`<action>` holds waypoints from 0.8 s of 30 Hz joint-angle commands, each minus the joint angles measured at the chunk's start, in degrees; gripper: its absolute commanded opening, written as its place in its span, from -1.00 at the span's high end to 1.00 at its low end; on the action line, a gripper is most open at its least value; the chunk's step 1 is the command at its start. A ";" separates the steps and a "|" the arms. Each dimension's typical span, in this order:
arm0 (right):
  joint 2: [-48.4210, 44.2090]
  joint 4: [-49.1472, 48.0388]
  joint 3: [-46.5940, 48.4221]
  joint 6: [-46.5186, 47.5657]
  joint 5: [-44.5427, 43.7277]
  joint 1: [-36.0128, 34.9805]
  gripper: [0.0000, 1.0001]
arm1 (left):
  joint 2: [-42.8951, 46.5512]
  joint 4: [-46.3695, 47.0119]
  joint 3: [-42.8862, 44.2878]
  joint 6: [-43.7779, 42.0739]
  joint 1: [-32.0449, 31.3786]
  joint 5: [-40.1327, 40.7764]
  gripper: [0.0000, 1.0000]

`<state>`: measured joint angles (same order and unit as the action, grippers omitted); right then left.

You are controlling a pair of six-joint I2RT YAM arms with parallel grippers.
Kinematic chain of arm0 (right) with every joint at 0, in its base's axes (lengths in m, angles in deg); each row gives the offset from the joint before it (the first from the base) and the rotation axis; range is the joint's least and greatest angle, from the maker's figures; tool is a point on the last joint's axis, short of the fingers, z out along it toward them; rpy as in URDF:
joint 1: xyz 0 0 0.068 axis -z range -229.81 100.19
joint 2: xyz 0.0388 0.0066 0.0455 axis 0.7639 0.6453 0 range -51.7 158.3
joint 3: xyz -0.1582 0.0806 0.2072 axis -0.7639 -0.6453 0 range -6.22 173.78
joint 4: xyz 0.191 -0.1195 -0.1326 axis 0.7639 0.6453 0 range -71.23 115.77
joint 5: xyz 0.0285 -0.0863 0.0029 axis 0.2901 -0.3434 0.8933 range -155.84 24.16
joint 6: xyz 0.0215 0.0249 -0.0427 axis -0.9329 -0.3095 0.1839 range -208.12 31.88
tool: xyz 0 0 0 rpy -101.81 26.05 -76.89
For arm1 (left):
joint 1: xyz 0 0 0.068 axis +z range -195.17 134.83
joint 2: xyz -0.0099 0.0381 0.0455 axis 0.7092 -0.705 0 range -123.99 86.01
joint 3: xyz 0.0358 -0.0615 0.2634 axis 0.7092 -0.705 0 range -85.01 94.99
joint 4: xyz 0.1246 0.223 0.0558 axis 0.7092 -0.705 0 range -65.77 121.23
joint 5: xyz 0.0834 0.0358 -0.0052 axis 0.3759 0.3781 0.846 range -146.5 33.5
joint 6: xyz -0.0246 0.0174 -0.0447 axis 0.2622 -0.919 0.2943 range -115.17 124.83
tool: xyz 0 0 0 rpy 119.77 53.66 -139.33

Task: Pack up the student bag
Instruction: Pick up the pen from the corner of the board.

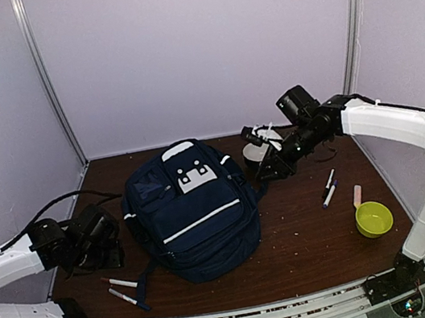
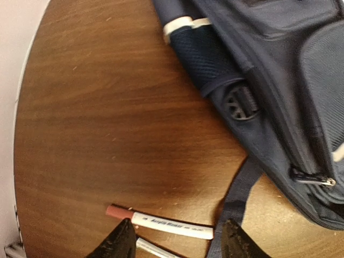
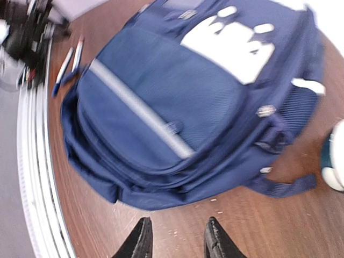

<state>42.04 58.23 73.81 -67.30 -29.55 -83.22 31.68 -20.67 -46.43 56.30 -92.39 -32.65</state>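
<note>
Your left gripper (image 2: 177, 244) and right gripper (image 3: 177, 241) stand open, empty; student bag (image 1: 193, 211) mid-table, markers (image 1: 124, 283) at its 8 o'clock.

The table (image 1: 309, 249) has a dark brown wood-grain top. The student bag (image 1: 193, 211) lies flat at its centre, front panel up.

- Near-left of the bag: two white markers (image 1: 122, 289) lie side by side just off its near-left corner. One has a reddish cap (image 2: 119, 211).
- Right of the bag: two pens (image 1: 330, 188) lie close together, well apart from it.
- Further right: a pink stick-shaped item (image 1: 357, 196), then a yellow-green bowl (image 1: 373, 218) just beside it.
- Far-right of the bag: a white object (image 1: 256, 152), partly hidden.
</note>
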 commanded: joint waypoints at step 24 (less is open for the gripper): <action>-1.29 11.25 -7.24 10.22 -18.05 11.88 0.32 | -36.05 43.64 18.41 -52.51 -14.65 -10.29 -0.11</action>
<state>40.14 62.91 67.41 -60.00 -43.28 -75.99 0.93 22.92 -32.87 7.42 -106.90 -44.27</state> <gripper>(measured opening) 0.340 0.559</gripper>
